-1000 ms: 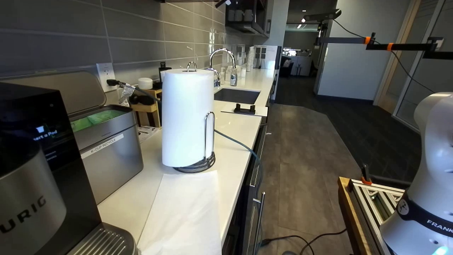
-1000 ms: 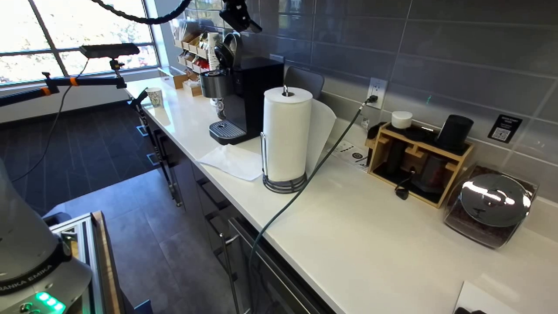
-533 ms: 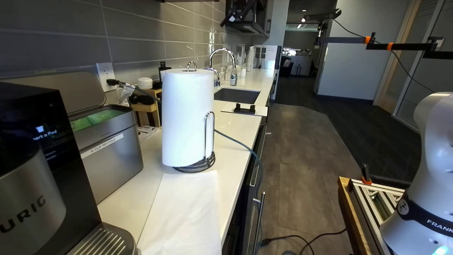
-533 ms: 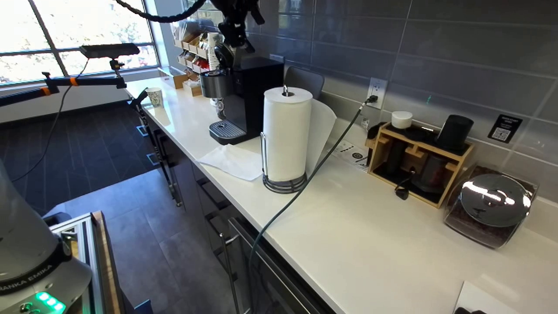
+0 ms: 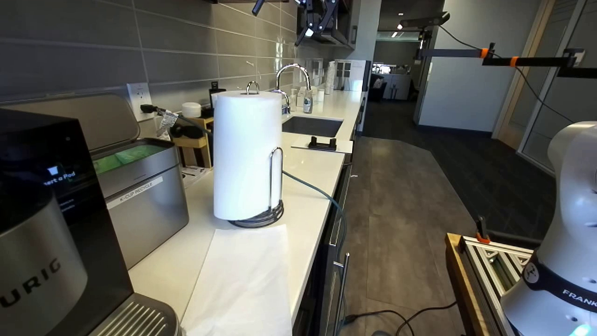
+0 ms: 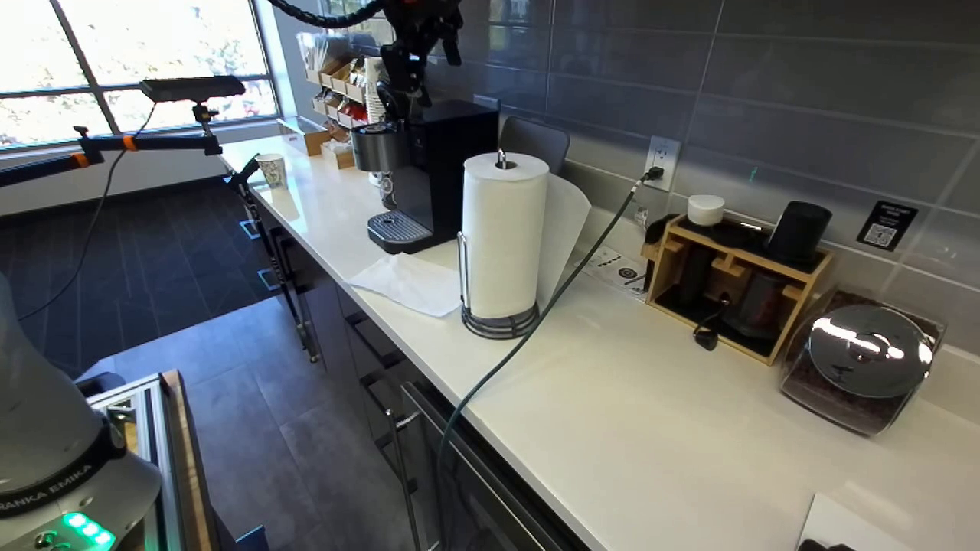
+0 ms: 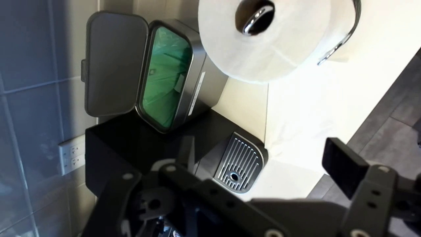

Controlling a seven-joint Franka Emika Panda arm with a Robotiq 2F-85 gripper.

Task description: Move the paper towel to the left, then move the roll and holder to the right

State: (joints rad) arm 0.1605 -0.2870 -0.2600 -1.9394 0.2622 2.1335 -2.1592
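Where the loose, flat white sheet of paper towel [image 5: 247, 284] lies: on the white countertop [image 6: 651, 428], one end just beside the foot of the tall, thick white roll on its dark wire holder [image 5: 247, 154], the other near the boxy black coffee maker [image 6: 459, 172].
Sheet's look: thin, roughly rectangular, faintly wrinkled, rumpled at the coffee maker's end; its outline is washed out by glare in the wrist view.
Roll and holder's look: upright, smooth cylinder with a brown core, shiny wire loop on top, round ringed base and slim side arm; in an exterior view a loose white flap [image 6: 566, 229] bulges out on the wall side.
Black two-finger gripper [image 7: 264, 156]: jaws spread wide in the wrist view, well apart from sheet and roll, high up in both exterior views.
Thin dark cable [image 6: 528, 337]: passes the holder's base; touching or not, cannot tell.
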